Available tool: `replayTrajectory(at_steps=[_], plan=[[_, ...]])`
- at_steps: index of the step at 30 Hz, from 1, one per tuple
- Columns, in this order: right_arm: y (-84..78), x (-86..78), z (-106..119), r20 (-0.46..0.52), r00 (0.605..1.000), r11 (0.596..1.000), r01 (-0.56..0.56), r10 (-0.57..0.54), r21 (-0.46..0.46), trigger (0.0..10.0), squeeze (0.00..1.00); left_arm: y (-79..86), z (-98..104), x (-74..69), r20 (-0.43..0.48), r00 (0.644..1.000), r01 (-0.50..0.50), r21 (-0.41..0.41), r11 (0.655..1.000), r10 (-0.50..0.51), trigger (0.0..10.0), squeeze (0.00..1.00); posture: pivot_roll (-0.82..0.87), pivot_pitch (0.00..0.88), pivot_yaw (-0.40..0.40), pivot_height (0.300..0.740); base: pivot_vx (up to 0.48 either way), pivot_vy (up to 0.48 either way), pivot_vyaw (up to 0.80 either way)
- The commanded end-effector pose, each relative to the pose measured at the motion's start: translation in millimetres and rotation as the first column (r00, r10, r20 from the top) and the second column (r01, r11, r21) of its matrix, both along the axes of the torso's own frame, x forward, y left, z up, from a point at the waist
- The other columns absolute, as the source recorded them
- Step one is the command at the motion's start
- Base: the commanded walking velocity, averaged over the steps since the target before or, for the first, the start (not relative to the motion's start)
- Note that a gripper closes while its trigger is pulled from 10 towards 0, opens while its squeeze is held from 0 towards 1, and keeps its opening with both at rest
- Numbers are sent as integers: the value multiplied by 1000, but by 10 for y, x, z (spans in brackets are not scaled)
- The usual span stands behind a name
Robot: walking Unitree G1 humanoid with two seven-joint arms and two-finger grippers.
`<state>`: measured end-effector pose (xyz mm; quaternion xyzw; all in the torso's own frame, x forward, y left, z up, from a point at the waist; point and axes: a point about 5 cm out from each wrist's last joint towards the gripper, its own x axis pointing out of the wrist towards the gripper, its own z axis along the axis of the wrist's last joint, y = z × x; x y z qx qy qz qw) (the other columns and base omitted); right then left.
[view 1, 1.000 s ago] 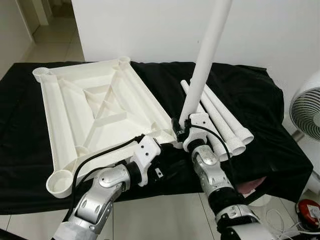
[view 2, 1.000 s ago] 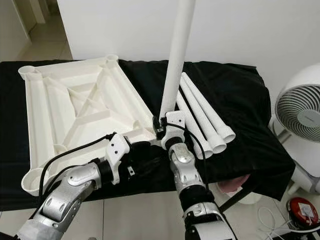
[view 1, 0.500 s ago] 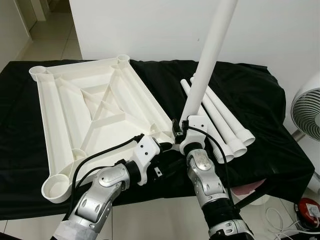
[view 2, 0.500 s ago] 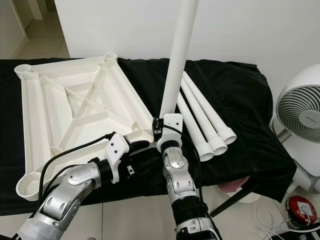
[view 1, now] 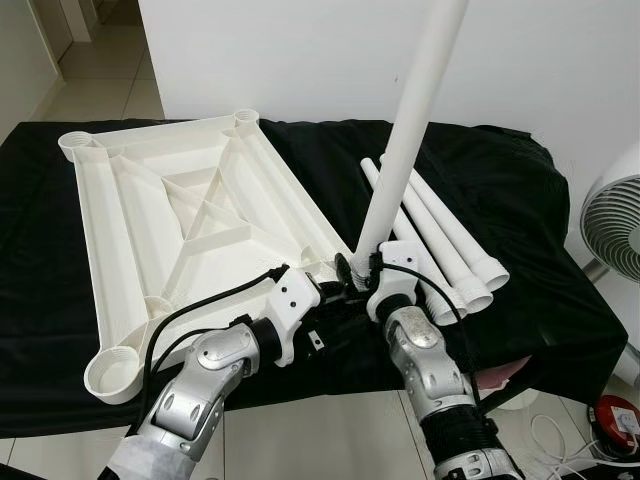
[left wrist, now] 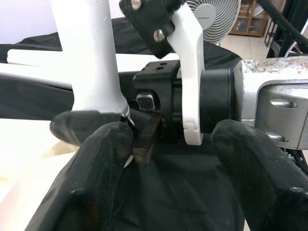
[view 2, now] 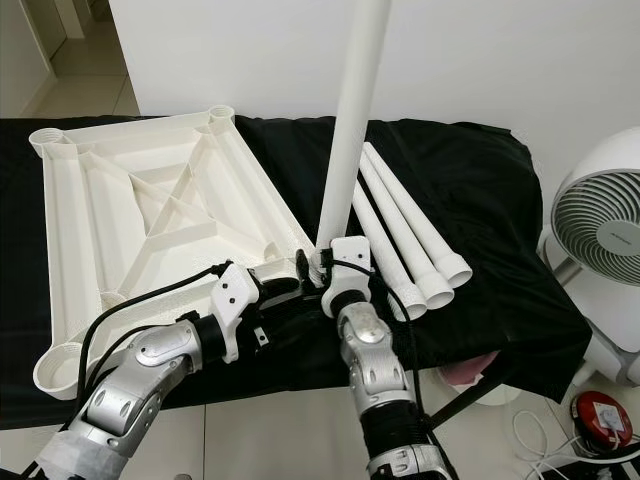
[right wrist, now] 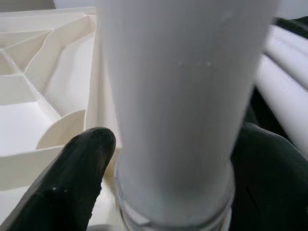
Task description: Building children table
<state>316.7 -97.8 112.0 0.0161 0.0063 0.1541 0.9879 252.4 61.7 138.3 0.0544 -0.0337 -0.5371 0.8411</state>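
A white tabletop (view 1: pixel 190 215) lies upside down on the black-draped table, ribs up, with round sockets at its corners. My right gripper (view 1: pixel 365 268) is open around a long white table leg (view 1: pixel 410 130), which stands nearly upright. The leg's foot stands at the tabletop's near right corner. In the right wrist view the leg (right wrist: pixel 173 96) sits between both black fingers (right wrist: pixel 72 178). My left gripper (view 1: pixel 325 280) is open right beside that corner; one of its fingers (left wrist: pixel 96 159) is next to the leg's base (left wrist: pixel 91 57).
Three more white legs (view 1: pixel 450 240) lie side by side on the black cloth to the right. A white fan (view 1: pixel 615 215) stands off the table's right end. A red object (view 1: pixel 617 415) and cables are on the floor there. A white wall runs behind.
My right gripper has barely moved, and the leg's foot is still at the corner, close to my left gripper. The leg stands a little more upright. The camera shifted slightly.
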Motion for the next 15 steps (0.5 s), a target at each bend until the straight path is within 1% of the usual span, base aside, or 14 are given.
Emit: replayTrajectory(at_steps=[1, 4, 7, 10, 11, 12, 15], plan=[[-14, 32, 13, 7, 999, 999, -38, 38, -3, 10000, 0, 9, 2, 29, 11, 999, -31, 5, 1000, 31, 10000, 0, -45, 0, -64, 740, 0, 0, 0], [-93, 115, 62, 39, 989, 988, -143, 145, -51, 10000, 0, 0, 5, 32, 10, 999, -31, 2, 1000, 31, 10000, 0, -49, 0, -58, 740, 0, 0, 0], [-109, 131, 72, 42, 986, 985, -160, 163, -66, 10000, 0, -5, 4, 30, 10, 999, -31, 1, 1000, 31, 10000, 0, -49, 0, -58, 740, 0, 0, 0], [-134, 227, 113, 46, 956, 951, -283, 290, -126, 10000, 0, -35, 9, 29, 10, 1000, -25, -5, 1000, 25, 10000, 0, -50, 0, -52, 740, 0, 0, 0], [-134, 227, 113, 46, 956, 951, -283, 290, -126, 10000, 0, -35, 9, 29, 10, 1000, -25, -5, 1000, 25, 10000, 0, -50, 0, -52, 740, 0, 0, 0], [-141, 286, 136, 38, 938, 928, -336, 346, -164, 10000, 0, -44, 17, 34, 13, 1000, -22, -6, 1000, 22, 10000, 0, -50, 0, -48, 740, 0, 0, 0], [-142, 306, 143, 34, 931, 919, -352, 363, -176, 10000, 0, -44, 19, 37, 14, 1000, -22, -5, 1000, 22, 10000, 0, -50, 0, -48, 740, 0, 0, 0]])
